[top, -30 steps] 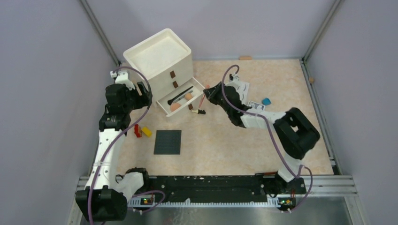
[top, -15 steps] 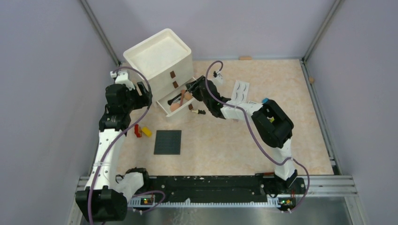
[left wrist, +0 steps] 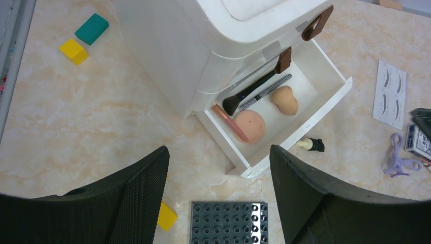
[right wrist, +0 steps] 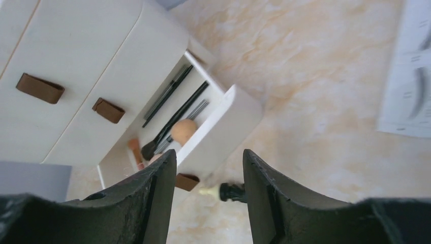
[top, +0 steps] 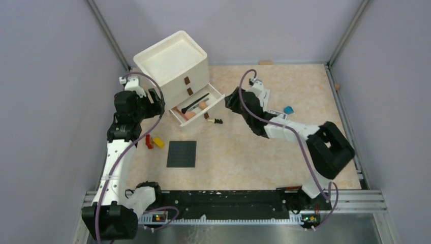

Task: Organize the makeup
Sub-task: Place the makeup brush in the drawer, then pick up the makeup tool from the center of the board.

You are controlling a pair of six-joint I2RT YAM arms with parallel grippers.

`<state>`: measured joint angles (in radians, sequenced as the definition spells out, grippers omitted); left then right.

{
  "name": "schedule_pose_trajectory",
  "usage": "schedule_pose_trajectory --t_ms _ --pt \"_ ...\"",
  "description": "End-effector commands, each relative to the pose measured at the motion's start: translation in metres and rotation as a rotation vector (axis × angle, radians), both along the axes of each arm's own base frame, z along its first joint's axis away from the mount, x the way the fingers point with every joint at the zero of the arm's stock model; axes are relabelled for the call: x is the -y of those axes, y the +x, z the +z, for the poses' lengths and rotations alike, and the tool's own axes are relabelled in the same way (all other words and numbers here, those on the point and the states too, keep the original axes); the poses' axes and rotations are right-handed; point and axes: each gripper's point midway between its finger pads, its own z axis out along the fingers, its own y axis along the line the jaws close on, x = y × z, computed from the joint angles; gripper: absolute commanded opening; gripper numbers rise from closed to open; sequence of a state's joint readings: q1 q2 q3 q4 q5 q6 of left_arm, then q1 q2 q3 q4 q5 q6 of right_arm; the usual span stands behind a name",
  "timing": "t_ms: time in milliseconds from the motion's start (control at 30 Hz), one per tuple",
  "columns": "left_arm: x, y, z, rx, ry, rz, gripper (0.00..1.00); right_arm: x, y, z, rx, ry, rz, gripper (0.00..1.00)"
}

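The white cabinet's (top: pixel 173 63) bottom drawer (top: pixel 213 104) stands pulled out. In it lie a dark brush (left wrist: pixel 249 91), a thin pencil (left wrist: pixel 265 92), a peach sponge (left wrist: pixel 284 99), a round peach puff (left wrist: pixel 251 126) and a pink pencil (left wrist: pixel 229 122). A small black and cream tube (left wrist: pixel 311 144) lies on the table just outside the drawer front. The white eyelash card (left wrist: pixel 390 94) lies further right. My right gripper (top: pixel 233 99) hangs open and empty to the right of the drawer, above the tube (right wrist: pixel 228 191). My left gripper (left wrist: pixel 218 193) is open and empty, left of the drawer.
A dark studded plate (top: pixel 181 154) lies in front of the drawer, with red (top: pixel 148 142) and yellow (top: pixel 159 143) bricks to its left. A green brick (left wrist: pixel 91 28) sits to the left of the cabinet. A blue item (top: pixel 288 109) and a small dark box (left wrist: pixel 419 137) lie right of the card.
My right gripper carried the pink pencil over the drawer, opened and let it go there. It has since pulled back to the right, empty. The left arm stayed still.
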<state>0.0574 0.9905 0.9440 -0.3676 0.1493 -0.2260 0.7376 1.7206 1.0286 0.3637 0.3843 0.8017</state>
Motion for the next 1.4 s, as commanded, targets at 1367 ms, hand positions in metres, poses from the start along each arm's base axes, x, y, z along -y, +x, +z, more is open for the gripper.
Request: schedule_pose_trajectory --t_ms 1367 --pt "0.017 -0.012 0.003 0.022 0.084 -0.042 0.79 0.157 -0.039 -0.095 -0.672 -0.307 -0.340 0.65"
